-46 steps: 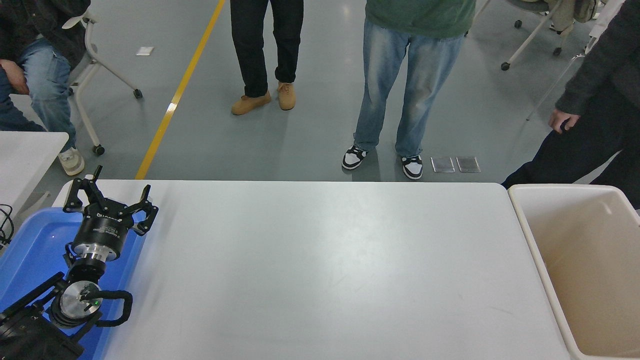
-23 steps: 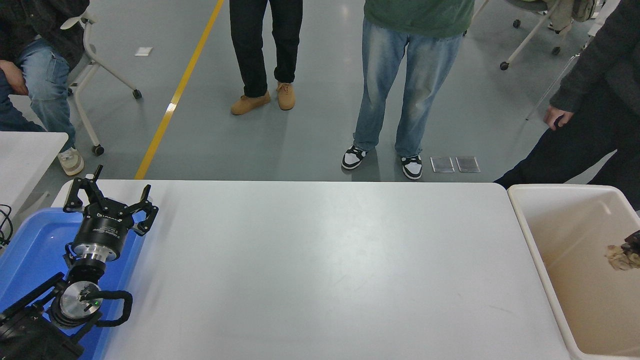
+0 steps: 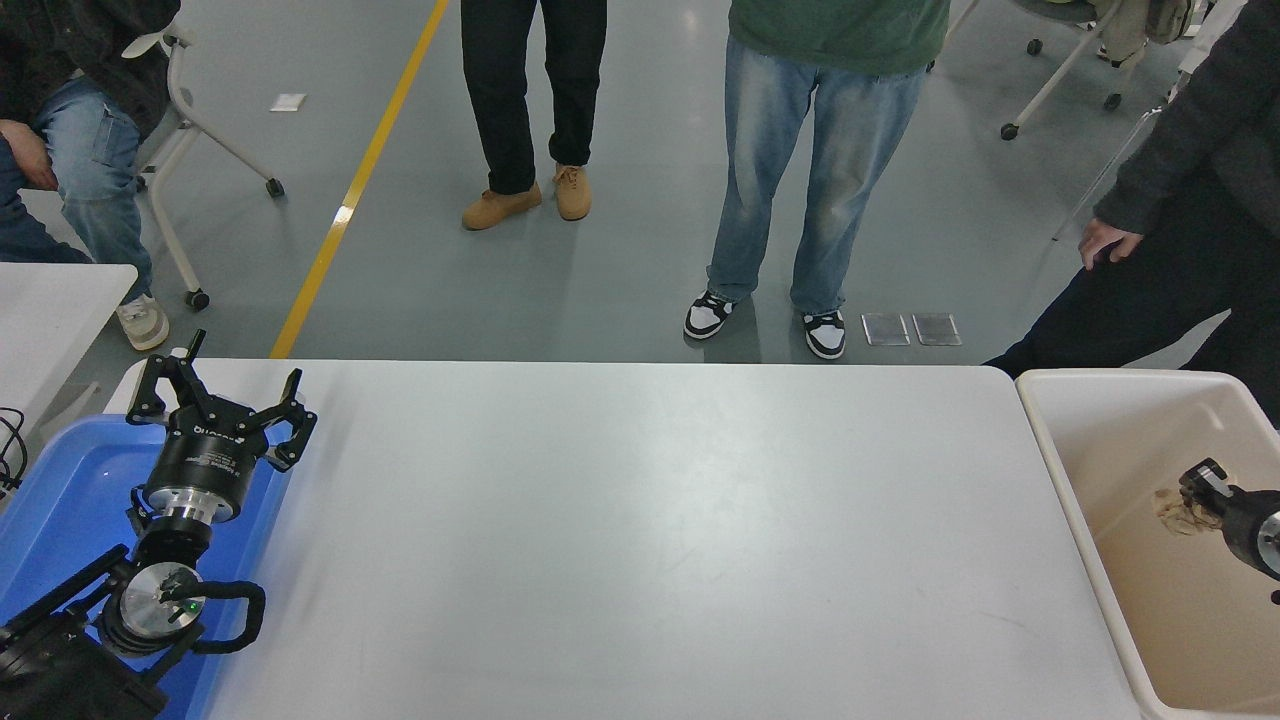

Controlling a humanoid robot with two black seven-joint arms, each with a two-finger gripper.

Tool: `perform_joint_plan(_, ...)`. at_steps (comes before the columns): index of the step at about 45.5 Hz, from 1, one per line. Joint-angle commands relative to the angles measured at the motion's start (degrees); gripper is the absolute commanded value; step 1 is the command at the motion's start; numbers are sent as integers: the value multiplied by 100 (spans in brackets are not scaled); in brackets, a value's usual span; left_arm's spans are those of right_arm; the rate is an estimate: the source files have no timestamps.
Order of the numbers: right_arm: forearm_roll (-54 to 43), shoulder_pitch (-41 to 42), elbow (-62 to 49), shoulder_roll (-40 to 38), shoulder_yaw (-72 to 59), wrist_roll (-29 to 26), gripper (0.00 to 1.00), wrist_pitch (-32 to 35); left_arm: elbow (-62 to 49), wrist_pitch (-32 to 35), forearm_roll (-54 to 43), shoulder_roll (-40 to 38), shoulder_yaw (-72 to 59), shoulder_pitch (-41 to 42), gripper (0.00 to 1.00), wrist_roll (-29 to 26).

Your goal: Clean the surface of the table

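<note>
- The table surface (image 3: 640,530), smooth pale grey with rounded corners, fills the middle of the room's near side.
- Left gripper (image 3: 215,400), fingers spread wide, sits over the blue tray (image 3: 60,480) at the surface's left edge.
- Right gripper (image 3: 1190,495) clamps a crumpled beige wad (image 3: 1172,510) inside the beige bin (image 3: 1060,470) off the right edge.

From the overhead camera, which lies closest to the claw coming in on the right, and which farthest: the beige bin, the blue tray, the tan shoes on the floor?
Measured from the right gripper, which holds a crumpled wad:
1. Beige bin, right end of the table; the gripper hangs over it.
2. Tan shoes, on the floor beyond the table's far side.
3. Blue tray, at the table's left end.
</note>
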Motion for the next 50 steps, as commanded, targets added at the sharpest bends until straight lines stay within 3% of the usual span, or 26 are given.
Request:
perform_joint_plan(1,28,-4,-115,109,-300,-11,0,-326,0,0,0,0,0,0,99,0)
perform_joint_plan(29,28,-39,-133,100,-344,-20,0,-546,0,0,0,0,0,0,99,0)
perform_joint_plan(30,19,-39,-133,100,-344,-28,3,-555,0,0,0,0,0,0,99,0)
perform_joint_plan(33,19,-39,-186,92,-352,-19,54,-546,0,0,0,0,0,0,99,0)
perform_joint_plan(34,19,-56,-203,92,-361,-19,67,-546,0,0,0,0,0,0,99,0)
perform_joint_plan(37,28,-74,-203,92,-361,-11,89,-546,0,0,0,0,0,0,99,0)
perform_joint_plan(39,28,-74,-203,92,-361,-11,95,-546,0,0,0,0,0,0,99,0)
perform_joint_plan(50,28,-74,-212,74,-344,-11,98,-555,0,0,0,0,0,0,99,0)
